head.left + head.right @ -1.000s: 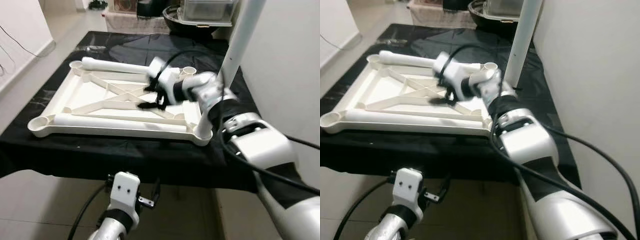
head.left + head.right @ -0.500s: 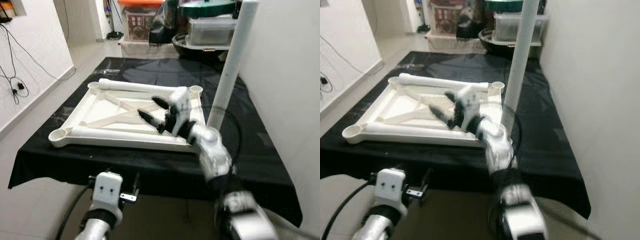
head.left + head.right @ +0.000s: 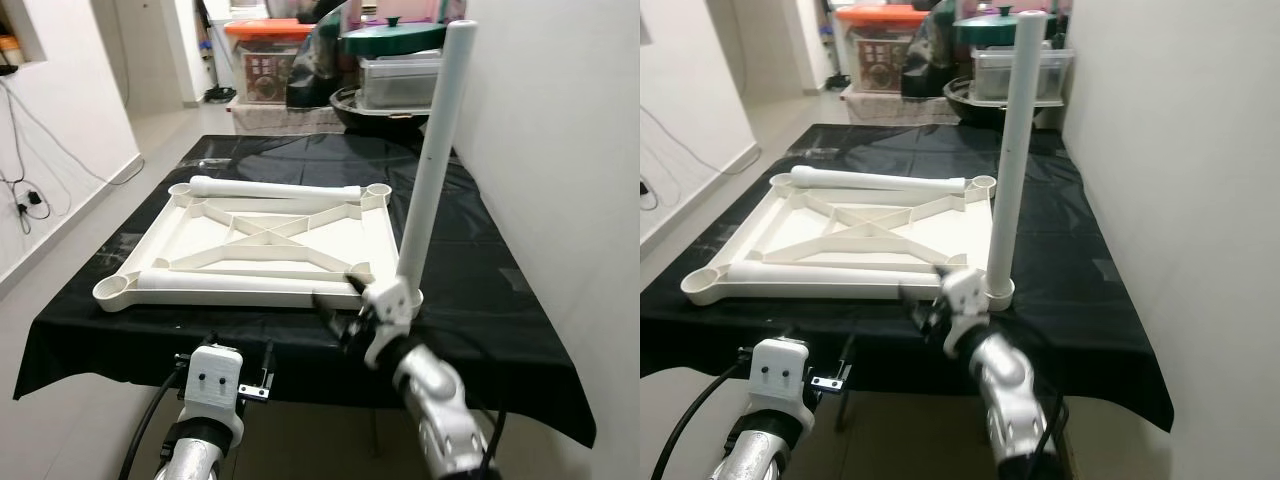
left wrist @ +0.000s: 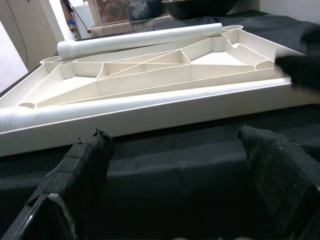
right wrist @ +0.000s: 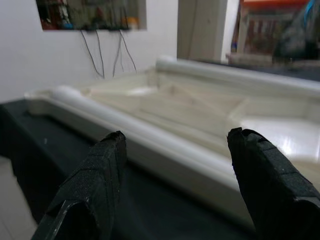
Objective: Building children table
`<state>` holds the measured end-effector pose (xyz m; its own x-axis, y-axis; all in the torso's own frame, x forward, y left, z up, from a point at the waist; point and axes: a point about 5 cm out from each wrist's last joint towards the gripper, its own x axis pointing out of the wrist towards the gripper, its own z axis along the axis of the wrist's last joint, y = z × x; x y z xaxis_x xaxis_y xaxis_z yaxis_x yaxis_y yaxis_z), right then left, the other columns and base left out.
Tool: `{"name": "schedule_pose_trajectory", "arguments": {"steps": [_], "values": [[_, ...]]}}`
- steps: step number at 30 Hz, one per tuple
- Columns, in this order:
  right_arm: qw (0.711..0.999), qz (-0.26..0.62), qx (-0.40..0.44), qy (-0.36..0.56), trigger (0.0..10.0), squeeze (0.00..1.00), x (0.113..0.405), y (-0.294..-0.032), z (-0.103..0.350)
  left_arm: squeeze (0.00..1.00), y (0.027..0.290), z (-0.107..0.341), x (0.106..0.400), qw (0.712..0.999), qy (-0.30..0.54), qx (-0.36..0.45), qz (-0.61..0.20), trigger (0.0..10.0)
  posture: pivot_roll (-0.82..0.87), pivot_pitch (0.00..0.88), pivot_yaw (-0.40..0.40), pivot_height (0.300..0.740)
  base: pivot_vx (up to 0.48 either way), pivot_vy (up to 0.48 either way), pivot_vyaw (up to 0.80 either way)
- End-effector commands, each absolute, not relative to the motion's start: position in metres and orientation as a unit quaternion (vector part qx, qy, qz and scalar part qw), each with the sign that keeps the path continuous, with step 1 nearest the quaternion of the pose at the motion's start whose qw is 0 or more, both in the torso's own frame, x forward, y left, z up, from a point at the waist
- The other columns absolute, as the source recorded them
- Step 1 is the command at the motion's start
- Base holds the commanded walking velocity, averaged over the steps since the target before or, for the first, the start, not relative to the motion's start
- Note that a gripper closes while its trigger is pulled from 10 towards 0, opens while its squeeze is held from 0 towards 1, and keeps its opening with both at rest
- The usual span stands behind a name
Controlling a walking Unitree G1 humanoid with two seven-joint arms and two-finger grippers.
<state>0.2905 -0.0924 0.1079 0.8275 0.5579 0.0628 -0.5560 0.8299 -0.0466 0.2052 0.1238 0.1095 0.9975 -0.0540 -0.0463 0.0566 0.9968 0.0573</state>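
A counter draped in black cloth carries the work. On it lies the white plastic table top, turned underside up, a shallow rectangular tray braced by crossed diagonal ribs, with a round socket at each of its four corners. Its long axis runs left to right across the counter, and it sits toward the left and middle of the cloth, well clear of the right edge.

Three white tube legs can be counted. One upright leg stands in the near right corner socket, rising straight and leaning only slightly right at the top. One loose leg lies along the far edge of the top, its length running left to right. Another loose leg lies along the near edge, parallel to the first. The near left socket, far left socket and far right socket stand open.

The right tool hangs just in front of the near right corner of the top, by the foot of the upright leg, its two black fingers spread wide with nothing between them. The left tool sits low before the counter's near edge, facing the near side of the top, fingers likewise wide apart and gripping nothing.

Storage bins stand on a low cloth-covered stand beyond the far end.
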Motion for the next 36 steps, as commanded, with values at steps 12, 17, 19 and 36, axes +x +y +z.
{"name": "schedule_pose_trajectory", "arguments": {"steps": [12,17,19,36], "values": [[0.965,0.262,-0.025,-0.024,10.0,0.00,0.2889,-0.0927,0.1061,0.00,0.1291,0.1010,0.2039,0.999,0.038,0.026,-0.008,10.0,0.00,0.000,0.017,0.740,0.000,0.263,0.00],[0.966,0.257,-0.026,-0.020,10.0,0.00,0.2873,-0.0913,0.1067,0.00,0.1305,0.1001,0.2040,0.999,0.040,0.026,-0.008,10.0,0.01,0.000,0.021,0.740,0.000,0.472,0.00],[0.966,0.256,-0.026,-0.019,10.0,0.00,0.2872,-0.0908,0.1071,0.00,0.1310,0.0999,0.2044,0.999,0.041,0.026,-0.008,10.0,0.02,0.000,0.012,0.740,0.000,0.472,0.00],[0.968,0.248,-0.029,-0.016,10.0,0.00,0.2870,-0.0907,0.1095,0.00,0.1299,0.0993,0.2050,0.998,0.038,0.037,-0.015,10.0,0.02,0.000,0.014,0.740,0.000,0.456,0.00]]}}
